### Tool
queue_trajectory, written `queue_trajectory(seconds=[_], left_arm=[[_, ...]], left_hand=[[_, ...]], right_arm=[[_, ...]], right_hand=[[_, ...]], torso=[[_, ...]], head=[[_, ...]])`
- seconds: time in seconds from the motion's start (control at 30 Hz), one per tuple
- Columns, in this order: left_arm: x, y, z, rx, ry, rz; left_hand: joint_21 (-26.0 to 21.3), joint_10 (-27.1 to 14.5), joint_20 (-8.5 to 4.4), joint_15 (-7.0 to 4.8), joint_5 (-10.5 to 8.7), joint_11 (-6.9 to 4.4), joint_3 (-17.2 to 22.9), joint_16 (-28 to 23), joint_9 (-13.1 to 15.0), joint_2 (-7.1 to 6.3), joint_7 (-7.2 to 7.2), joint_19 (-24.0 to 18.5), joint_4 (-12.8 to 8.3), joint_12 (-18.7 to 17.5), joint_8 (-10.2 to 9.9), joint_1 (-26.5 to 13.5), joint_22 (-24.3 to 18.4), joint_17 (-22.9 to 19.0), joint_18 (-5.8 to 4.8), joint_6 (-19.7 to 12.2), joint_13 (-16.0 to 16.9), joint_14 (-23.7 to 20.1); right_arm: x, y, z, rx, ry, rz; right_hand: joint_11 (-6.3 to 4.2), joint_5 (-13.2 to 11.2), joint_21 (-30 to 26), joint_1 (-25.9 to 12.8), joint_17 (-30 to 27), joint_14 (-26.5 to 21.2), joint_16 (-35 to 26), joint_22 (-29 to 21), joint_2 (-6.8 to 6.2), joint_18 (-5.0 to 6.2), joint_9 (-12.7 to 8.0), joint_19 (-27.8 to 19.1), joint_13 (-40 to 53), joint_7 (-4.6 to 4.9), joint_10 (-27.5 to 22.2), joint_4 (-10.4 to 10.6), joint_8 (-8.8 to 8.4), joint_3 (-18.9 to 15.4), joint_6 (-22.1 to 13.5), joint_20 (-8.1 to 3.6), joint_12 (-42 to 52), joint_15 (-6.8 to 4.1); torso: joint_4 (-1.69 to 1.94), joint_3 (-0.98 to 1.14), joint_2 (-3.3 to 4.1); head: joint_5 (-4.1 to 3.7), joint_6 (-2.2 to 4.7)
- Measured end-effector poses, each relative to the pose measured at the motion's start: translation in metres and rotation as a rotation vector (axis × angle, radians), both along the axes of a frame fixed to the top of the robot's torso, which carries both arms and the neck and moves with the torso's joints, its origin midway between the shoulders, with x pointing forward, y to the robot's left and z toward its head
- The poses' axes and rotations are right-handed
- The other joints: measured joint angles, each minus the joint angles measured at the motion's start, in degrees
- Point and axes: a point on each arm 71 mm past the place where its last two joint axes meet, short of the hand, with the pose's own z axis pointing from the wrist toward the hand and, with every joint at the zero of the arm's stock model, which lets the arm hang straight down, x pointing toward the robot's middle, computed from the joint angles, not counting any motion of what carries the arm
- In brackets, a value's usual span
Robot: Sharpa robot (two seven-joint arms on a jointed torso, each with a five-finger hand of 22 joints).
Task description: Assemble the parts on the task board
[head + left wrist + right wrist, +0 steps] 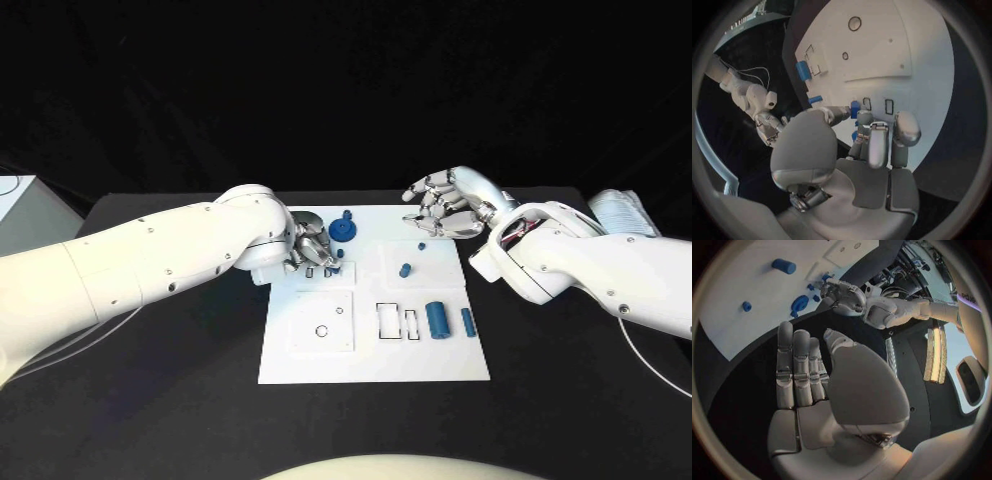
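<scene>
Left hand (306, 248) pinches small blue part (855, 109) over task board (372, 360) slots, I judge for seating; right hand (450, 203) hovers empty, fingers spread, clear of work.

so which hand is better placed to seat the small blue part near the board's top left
Left, probably. The left hand is already down on the task board with its fingers at a small blue part. The right hand is raised, holding nothing, off the board's far edge.

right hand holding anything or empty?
Empty. The right hand hovers at the task board's far edge, and its wrist view shows fingers straight with nothing between them.
</scene>
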Motion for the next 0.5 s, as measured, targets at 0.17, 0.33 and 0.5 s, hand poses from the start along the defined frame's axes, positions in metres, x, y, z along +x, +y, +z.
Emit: queue_trajectory(seconds=[0.17,0.33,0.5], left_arm=[[-0.0004,0.0039,0.0006,-0.02,-0.003,0.023],[-0.0003,0.0069,0.0013,-0.036,-0.011,0.046],[-0.0001,0.0082,0.0019,-0.042,-0.021,0.058]], left_hand=[[1.1,2.5,-0.35,-0.19,4.97,-0.42,1.0,1.2,0.0,-0.96,0.33,1.6,-0.7,1.5,3.3,-3.3,2.1,0.0,-0.93,0.4,2.2,0.2],[1.8,4.1,-0.72,-0.7,9.15,-0.86,2.2,1.9,0.0,-1.37,0.6,2.3,-2.7,2.3,4.0,-5.3,3.1,0.0,-0.96,0.7,3.9,0.3],[2.0,5.5,-1.12,-0.99,12.38,-1.25,1.7,2.5,0.0,-1.62,0.41,3.0,-3.2,3.1,4.0,-6.9,3.8,0.0,-0.95,1.5,5.0,0.4]], right_arm=[[0.0001,-0.0005,-0.0011,-0.003,0.005,0.0],[0.0001,-0.0007,-0.0023,-0.005,0.011,-0.001],[0.0001,-0.0009,-0.0031,-0.007,0.015,-0.001]], right_hand=[[0.04,0.0,0.0,0.0,0.0,0.0,0.0,0.0,0.0,0.0,0.0,0.0,0.0,0.0,0.0,0.0,0.0,0.0,0.0,0.0,0.0,0.0],[0.08,0.0,0.0,0.0,0.0,0.0,0.0,0.0,0.0,0.0,0.0,0.0,0.0,-0.01,0.1,0.0,0.0,0.0,0.0,0.0,0.0,0.0],[0.08,0.0,0.0,0.0,0.1,0.0,0.0,-0.1,0.0,0.0,0.0,0.0,-0.1,-0.01,0.1,0.0,0.0,0.0,0.0,0.0,0.0,0.0]], torso=[[0.03,0.03,-0.02],[0.1,0.03,-0.03],[0.09,0.03,-0.01]], head=[[0.02,-0.16],[0.14,-0.24],[0.31,-0.3]])
